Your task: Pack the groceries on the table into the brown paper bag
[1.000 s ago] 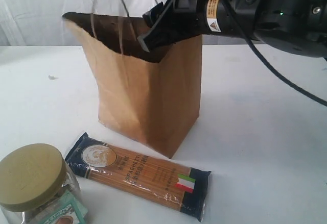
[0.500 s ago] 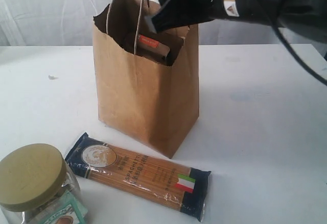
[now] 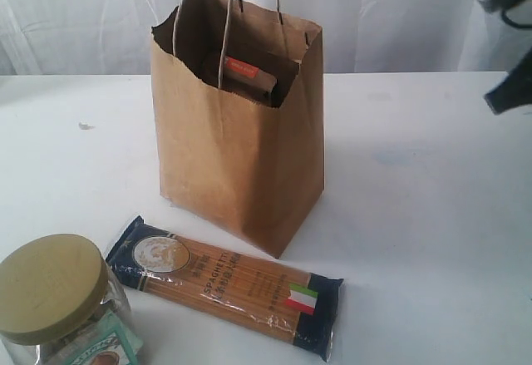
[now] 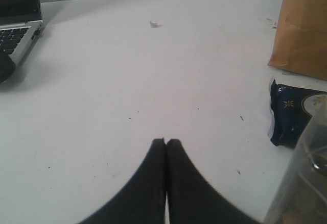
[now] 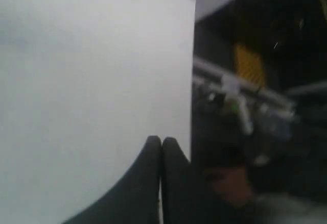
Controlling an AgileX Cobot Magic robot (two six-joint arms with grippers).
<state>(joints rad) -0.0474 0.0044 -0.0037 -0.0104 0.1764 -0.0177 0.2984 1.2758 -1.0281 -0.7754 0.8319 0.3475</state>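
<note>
**Near left:** gold-lidded glass jar point(image 3: 51, 286), with a small blue-white carton point(image 3: 104, 344) at its foot. Just right of these, the spaghetti pack point(image 3: 224, 286) lies flat on the white bench point(image 3: 416, 215), one blue end at the left and one at the right.

**Behind the pack:** the brown paper bag point(image 3: 241, 157) stands upright and open. The orange-labelled pouch point(image 3: 248, 76) sits inside it, top showing.

**Left tool** point(image 4: 165, 142): fingers pressed together, empty, over bare bench near the jar.

**Right tool** point(image 5: 160, 140): fingers pressed together, empty, far right, well apart from the bag.

Low, near exterior view facing bag point(image 3: 241, 157)
</note>
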